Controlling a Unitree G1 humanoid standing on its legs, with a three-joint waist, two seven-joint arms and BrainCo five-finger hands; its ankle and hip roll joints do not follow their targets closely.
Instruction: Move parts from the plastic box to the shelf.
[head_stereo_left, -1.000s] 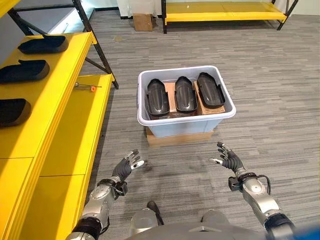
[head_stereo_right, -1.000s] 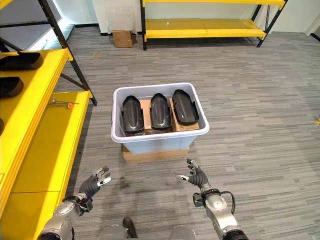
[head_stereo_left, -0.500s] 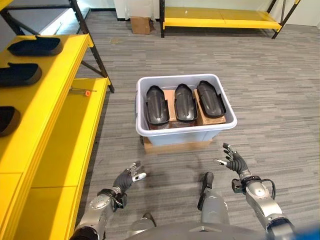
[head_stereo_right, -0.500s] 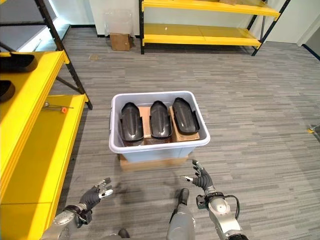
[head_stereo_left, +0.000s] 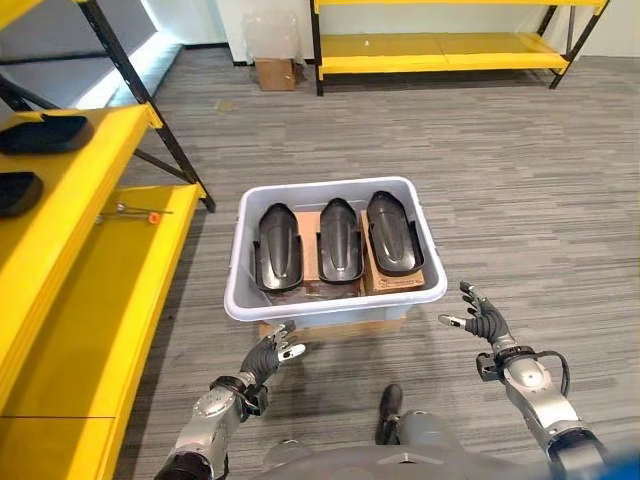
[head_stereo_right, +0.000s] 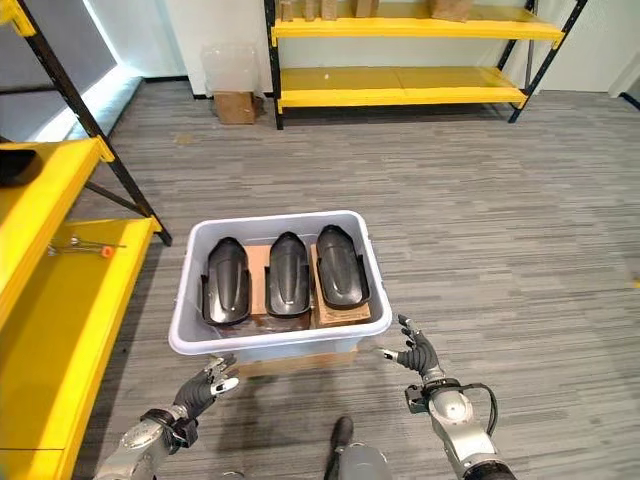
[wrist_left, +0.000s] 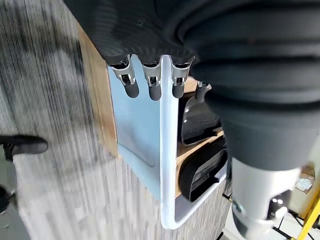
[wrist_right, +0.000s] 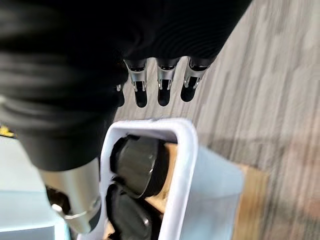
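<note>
Both hands have their fingers loosely extended and grasp nothing. The left hand (head_stereo_left: 268, 352) hangs just short of the near left corner of the pale grey plastic box (head_stereo_left: 330, 305), and its wrist view looks past the dark fingertips (wrist_left: 153, 90) along the box's white rim. The right hand (head_stereo_left: 482, 320) is held up beside the near right corner, palm turned inward, apart from the wall.

The box sits on a flat cardboard slab (head_stereo_left: 300, 327) on the grey floor. Inside, three black moulded parts lie side by side on cardboard: the left part (head_stereo_left: 279, 247), the middle part (head_stereo_left: 339, 241) and the right part (head_stereo_left: 393, 232). On the robot's left stands the yellow shelf (head_stereo_left: 95, 270), where two similar black parts (head_stereo_left: 45, 134) rest on the upper level and a small orange-tipped tool (head_stereo_left: 135, 213) lies lower down.

The step in hand looks like the approach to the box, before any pick. Next, both hands have to close on the rim at the box's sides and take hold of the whole box.
</note>
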